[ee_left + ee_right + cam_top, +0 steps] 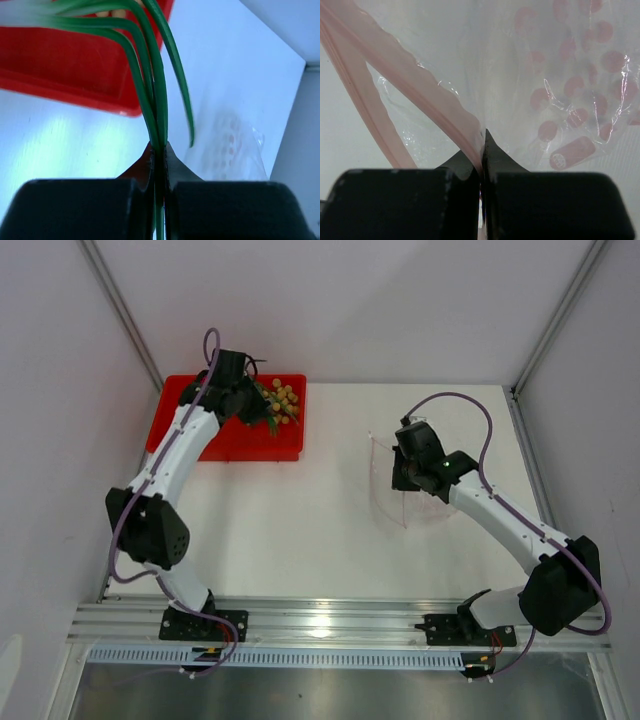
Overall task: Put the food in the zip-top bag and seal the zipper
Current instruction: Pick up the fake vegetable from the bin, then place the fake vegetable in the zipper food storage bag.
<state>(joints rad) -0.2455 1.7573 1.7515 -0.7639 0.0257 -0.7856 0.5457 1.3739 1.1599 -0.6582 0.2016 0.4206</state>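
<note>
The sprig of long green leaves [152,75] is pinched between the fingers of my left gripper [159,148], which is shut on it just off the corner of the red tray [65,65]. From above, that gripper [262,408] sits over the tray's right end, beside the bunch of tan round fruits [284,401]. The clear zip-top bag [385,495] lies right of centre on the table. My right gripper [482,137] is shut on the bag's mouth edge, clamping the pinkish zipper [420,80]. The bag [555,85] has pink printed shapes.
The red tray [230,440] rests at the table's far left, against the back wall. White enclosure walls stand to the left, right and back. The bag [235,150] shows faintly ahead of the left gripper.
</note>
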